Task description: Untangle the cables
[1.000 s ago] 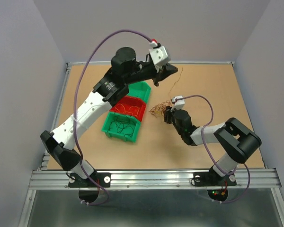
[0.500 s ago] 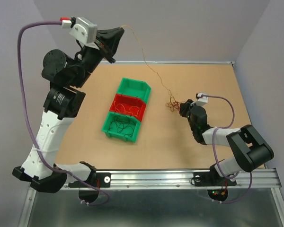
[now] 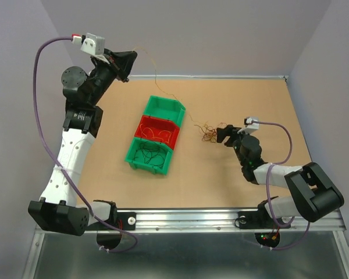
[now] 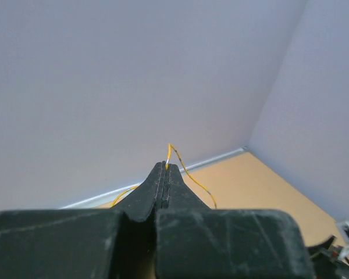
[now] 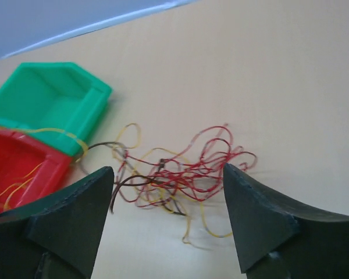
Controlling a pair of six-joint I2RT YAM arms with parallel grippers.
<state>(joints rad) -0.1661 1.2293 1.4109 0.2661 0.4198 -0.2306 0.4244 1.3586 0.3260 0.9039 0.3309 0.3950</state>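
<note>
**One strand raised, many more knotted below**

My left claw (image 3: 132, 57) is high over the far left corner of the tan wooden worktop (image 3: 256, 99). Its jaws are pressed flat together on one thin orange-yellow wire (image 4: 178, 161), whose end pokes out just above my closed fingertips (image 4: 157, 181). From there the wire droops across the far green plastic bin (image 3: 166, 106) and runs down into the loose tangle of hair-thin red, yellow and dark cables (image 5: 186, 168). That tangle lies on the worktop just to the right of the row of bins. My right claw (image 3: 221, 135) sits low beside it, jaws spread wide and holding nothing, with the heap lying ahead of and between its fingers (image 5: 70, 215). I cannot tell whether they touch any strand.

I judge the step in hand to be drawing this one yellow strand clear of the rest. To do it well I should pull slowly along the line of the wire, not sideways, and watch the heap. If the whole knot starts to rise or slide, the strand is snagged, and I should ease off rather than tighten the loops. Pinning the red loops with my right claw would give the pull something to work against.

The red plastic bin (image 3: 158, 131) holds yellow loops, so I take that as this strand's home.
</note>
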